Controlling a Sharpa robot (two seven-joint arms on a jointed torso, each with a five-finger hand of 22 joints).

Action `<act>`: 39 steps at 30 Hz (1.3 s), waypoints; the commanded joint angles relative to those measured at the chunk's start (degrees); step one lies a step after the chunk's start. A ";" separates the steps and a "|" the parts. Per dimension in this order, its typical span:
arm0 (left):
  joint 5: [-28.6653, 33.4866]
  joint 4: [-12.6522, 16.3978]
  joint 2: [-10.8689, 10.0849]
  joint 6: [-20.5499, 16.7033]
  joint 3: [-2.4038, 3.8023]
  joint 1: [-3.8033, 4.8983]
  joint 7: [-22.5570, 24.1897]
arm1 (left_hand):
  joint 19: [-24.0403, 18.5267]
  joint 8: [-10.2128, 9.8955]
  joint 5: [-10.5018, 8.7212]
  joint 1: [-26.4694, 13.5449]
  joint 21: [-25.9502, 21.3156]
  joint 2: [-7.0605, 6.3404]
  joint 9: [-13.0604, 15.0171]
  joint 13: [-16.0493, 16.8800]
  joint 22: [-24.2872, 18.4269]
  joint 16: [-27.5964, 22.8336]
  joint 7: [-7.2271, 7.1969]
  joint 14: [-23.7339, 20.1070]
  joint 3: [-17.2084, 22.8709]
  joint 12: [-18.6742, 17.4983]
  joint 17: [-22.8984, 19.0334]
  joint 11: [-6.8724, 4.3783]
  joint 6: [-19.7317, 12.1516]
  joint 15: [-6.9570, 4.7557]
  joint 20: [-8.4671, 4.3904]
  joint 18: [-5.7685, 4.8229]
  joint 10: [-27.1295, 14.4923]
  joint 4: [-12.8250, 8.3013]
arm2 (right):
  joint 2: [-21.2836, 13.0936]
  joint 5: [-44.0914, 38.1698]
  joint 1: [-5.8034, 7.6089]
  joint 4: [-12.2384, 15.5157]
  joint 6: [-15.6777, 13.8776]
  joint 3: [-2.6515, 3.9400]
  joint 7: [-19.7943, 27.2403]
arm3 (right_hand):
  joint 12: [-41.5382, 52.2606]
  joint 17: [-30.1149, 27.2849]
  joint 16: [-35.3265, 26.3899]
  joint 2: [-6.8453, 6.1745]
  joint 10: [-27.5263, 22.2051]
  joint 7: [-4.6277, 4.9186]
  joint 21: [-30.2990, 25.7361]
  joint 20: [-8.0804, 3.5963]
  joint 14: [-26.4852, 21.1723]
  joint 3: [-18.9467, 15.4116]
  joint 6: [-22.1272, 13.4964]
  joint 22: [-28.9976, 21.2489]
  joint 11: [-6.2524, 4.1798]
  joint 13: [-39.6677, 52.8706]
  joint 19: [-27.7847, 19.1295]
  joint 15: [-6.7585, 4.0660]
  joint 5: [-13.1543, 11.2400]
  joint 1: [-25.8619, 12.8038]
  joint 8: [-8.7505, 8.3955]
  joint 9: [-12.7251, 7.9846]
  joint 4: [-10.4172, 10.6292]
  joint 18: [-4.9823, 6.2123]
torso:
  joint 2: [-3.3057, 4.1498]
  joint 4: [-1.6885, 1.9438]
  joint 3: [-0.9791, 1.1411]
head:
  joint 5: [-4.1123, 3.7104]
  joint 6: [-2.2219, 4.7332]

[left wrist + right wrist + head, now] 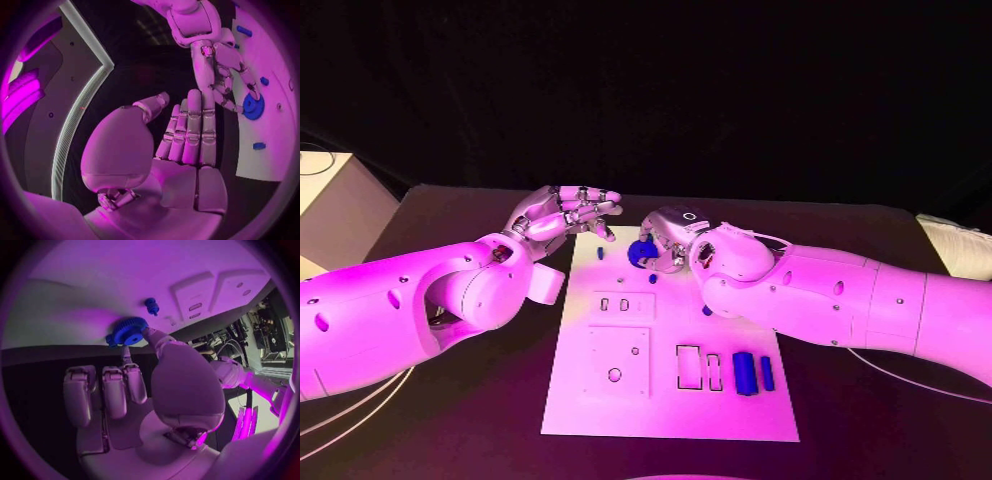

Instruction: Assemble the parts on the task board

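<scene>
**Right hand pinches the blue gear at the board's far edge**

The right hand [678, 238] holds a small round blue toothed gear [642, 254] between its thumb and a fingertip, its other fingers [114, 390] curled in toward the palm. The gear sits at the far edge of the flat white rectangular task board [589, 400], touching or just above its surface; I cannot tell which. In the right wrist view the gear [127, 331] meets the thumb's tip, and a small blue peg [151, 305] stands on the board just beside it.

The left hand [568, 213] hovers near the board's far left corner, holding nothing, its fingers [194, 130] extended and pressed close together with the thumb set a little apart. From the left wrist view, the right hand [222, 65] reaches down onto the gear [253, 106].

Further out, a tiny blue piece [600, 254] lies near the far left corner of the board. Two upright blue bars [754, 372] lie side by side near the board's right edge, toward its near end, just beside rectangular cut-outs [700, 367]. Raised white plates with slots [625, 304] occupy the board's middle.
</scene>
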 commanded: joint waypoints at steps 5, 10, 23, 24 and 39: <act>-0.10 0.13 0.02 0.99 0.05 0.08 0.17 | -0.38 -0.23 0.21 -0.27 0.19 0.44 0.09 0.03 0.07 0.35 -0.07 -0.38 0.23 -0.26 0.00 -0.01 -0.33 0.15 -0.08 0.62 -0.50 -0.11 | -0.17 2.04 -0.03 -0.03 2.43 -0.03 1.13 | -0.61 11.34 0.01 3.51 -0.77 0.36 -0.38 0.75 5.24 -8.99 -0.49 12.40 0.21 7.35 4.67 0.74 1.09 -1.87 -1.05 -0.99 5.72 -0.92 | -0.02 -0.02 0.03 | 0.03 -0.03; -0.12 0.13 0.01 1.01 0.05 0.08 0.09 | -0.38 -0.23 0.21 -0.27 0.19 0.44 0.09 0.03 0.07 0.35 -0.07 -0.38 0.23 -0.26 0.00 -0.01 -0.33 0.15 -0.08 0.62 -0.50 -0.11 | -0.48 2.52 -0.03 0.13 3.26 -0.05 1.30 | -0.51 11.35 0.01 4.32 -0.67 0.33 -0.35 0.76 5.25 -9.11 -0.27 12.44 0.20 7.45 4.69 0.73 1.85 -2.40 -1.03 -1.07 5.67 -0.93 | 0.02 -0.04 0.07 | 0.03 -0.08; -0.14 0.04 -0.02 1.04 0.05 0.08 0.03 | -0.62 -0.24 0.21 -0.29 0.46 0.44 0.10 0.04 0.27 0.40 -0.05 -0.47 0.28 -0.26 -0.04 0.01 -0.40 0.17 -0.05 0.63 -0.58 -0.21 | -1.98 2.93 -0.03 0.86 4.05 -0.12 0.90 | 0.07 11.55 0.07 5.27 -0.14 0.13 -0.18 0.66 5.30 -8.54 0.79 12.64 0.02 7.98 4.79 0.59 3.45 -2.98 -0.60 -1.10 5.55 -0.98 | -0.05 -0.05 0.09 | 0.13 -0.23; -0.14 0.02 -0.02 1.07 0.05 0.08 0.02 | -0.62 -0.24 0.21 -0.29 0.46 0.44 0.10 0.04 0.27 0.40 -0.05 -0.47 0.28 -0.26 -0.04 0.01 -0.40 0.17 -0.05 0.63 -0.58 -0.21 | -2.12 2.86 -0.04 0.99 3.98 -0.12 0.87 | 0.10 11.51 0.06 5.29 -0.11 0.13 -0.14 0.65 5.29 -8.49 0.84 12.68 0.01 8.01 4.82 0.58 3.59 -2.99 -0.58 -1.11 5.54 -1.00 | -0.04 -0.05 0.10 | 0.13 -0.24; -0.15 -0.04 -0.07 1.12 0.05 0.07 -0.17 | -0.84 -0.27 0.22 -0.12 0.74 0.59 0.12 0.03 0.47 0.44 -0.03 -0.55 0.48 -0.27 -0.09 0.02 -0.48 0.16 -0.04 0.65 -0.68 -0.40 | -3.75 2.26 -0.21 3.03 3.74 -0.25 0.59 | 0.29 11.61 0.09 5.28 0.08 0.07 -0.08 0.61 5.32 -8.25 1.26 12.75 -0.03 8.19 4.85 0.54 4.27 -2.99 -0.39 -1.10 5.50 -1.01 | -0.01 -0.04 0.05 | 0.05 -0.09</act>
